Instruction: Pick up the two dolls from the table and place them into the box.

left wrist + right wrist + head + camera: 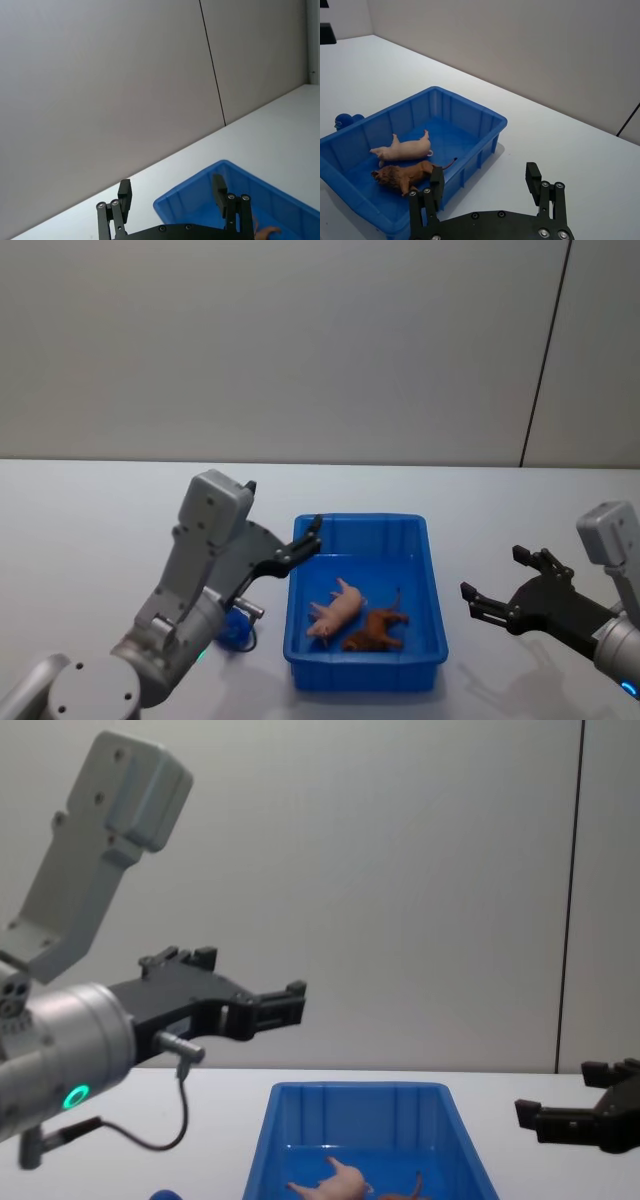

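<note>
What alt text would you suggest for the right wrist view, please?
A blue box on a white table holds a pink toy pig and a brown toy lion side by side. The right gripper, jaws open, hangs beside it; a dark-blue toy sits just outside.

We see a plain white desk (90, 530) that runs back to meet a pale wall. Two things rest directly on it. The bright blue open-topped box (365, 674) stands near the front middle with its long sides running away from us. A small rounded dark-blue doll (236, 628) lies just beside the box's left wall, partly hidden from us.
</note>
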`<state>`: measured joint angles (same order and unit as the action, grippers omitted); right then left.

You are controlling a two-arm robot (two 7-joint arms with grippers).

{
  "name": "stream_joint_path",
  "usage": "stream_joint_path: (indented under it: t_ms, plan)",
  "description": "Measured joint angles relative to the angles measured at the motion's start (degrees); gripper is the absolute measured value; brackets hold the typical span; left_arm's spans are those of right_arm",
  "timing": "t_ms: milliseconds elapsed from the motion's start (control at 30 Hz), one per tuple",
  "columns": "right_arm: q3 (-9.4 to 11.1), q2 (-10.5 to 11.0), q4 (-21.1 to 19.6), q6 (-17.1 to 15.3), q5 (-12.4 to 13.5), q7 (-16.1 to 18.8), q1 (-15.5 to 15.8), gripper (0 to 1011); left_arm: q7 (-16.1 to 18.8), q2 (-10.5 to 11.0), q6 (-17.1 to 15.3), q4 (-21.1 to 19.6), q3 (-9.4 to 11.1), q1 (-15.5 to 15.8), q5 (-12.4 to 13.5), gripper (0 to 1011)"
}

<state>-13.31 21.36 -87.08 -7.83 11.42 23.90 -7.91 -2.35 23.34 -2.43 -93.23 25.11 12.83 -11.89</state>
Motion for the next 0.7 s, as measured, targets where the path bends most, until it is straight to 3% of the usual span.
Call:
stream_joint_path:
  t_ms: [467, 700]
  plan:
    - [0.31, 0.43, -0.08, 0.18, 0.28, -0.08, 0.27, 1001, -1.21, 3.65, -2.03, -0.22, -1.59, -3.15, -2.96, 1003]
    - [0.38, 0.53, -0.09, 0.23, 0.35, -0.09, 0.32, 1001, -2.53, 5.01, -2.02, 1.83, -2.18, -4.58, -4.87, 1003]
